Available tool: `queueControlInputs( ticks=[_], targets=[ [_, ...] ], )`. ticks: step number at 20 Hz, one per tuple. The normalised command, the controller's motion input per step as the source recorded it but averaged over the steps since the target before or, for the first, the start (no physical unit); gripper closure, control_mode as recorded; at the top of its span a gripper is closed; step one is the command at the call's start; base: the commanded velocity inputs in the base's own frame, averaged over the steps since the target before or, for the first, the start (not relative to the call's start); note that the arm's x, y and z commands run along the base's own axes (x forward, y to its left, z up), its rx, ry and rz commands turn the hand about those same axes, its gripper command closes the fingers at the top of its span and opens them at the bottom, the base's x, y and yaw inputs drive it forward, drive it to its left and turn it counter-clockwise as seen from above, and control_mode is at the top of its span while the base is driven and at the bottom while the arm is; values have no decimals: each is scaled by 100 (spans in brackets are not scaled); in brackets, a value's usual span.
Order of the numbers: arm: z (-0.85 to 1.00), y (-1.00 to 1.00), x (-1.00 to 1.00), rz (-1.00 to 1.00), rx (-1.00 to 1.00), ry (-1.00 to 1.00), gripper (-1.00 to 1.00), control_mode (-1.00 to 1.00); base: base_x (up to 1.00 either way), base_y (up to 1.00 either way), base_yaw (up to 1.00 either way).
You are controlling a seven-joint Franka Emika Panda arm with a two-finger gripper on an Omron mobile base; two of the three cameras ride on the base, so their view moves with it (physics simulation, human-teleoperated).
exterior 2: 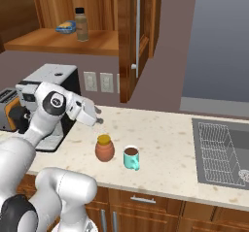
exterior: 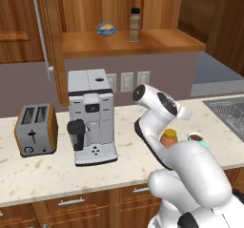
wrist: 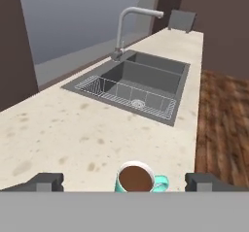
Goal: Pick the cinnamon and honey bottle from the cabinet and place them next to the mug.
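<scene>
Kitchen counter [wrist: 73, 129], fingers [wrist: 48, 181] spread wide, empty

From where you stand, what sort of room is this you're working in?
A home kitchen, it seems, and a computer-rendered one. A speckled stone counter carries a toaster and a coffee machine, a sink with a tap is set into it, and a wooden wall cabinet hangs above.

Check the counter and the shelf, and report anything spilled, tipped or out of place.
Nothing stands out. The honey bottle stands upright on the counter beside the mug, whose dark liquid is unspilled. The cinnamon stands upright on the cabinet shelf.
</scene>
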Motion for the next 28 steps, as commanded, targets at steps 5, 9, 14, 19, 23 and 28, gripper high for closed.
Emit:
queueControlInputs(
  ticks=[5,9,14,19,23,28],
  targets=[
    [72,0,-69,32,7,-27,-100,-100,0,0,0],
    [82,-3,-59,36,9,-29,-100,-100,0,0,0],
    [85,-1,-58,38,13,-6,-100,-100,0,0,0],
    [80,0,-51,35,13,9,-100,-100,0,0,0],
    [67,16,-25,27,3,25,-100,-100,0,0,0],
    [48,58,-9,13,-1,25,-100,-100,0,0,0]
  ],
)
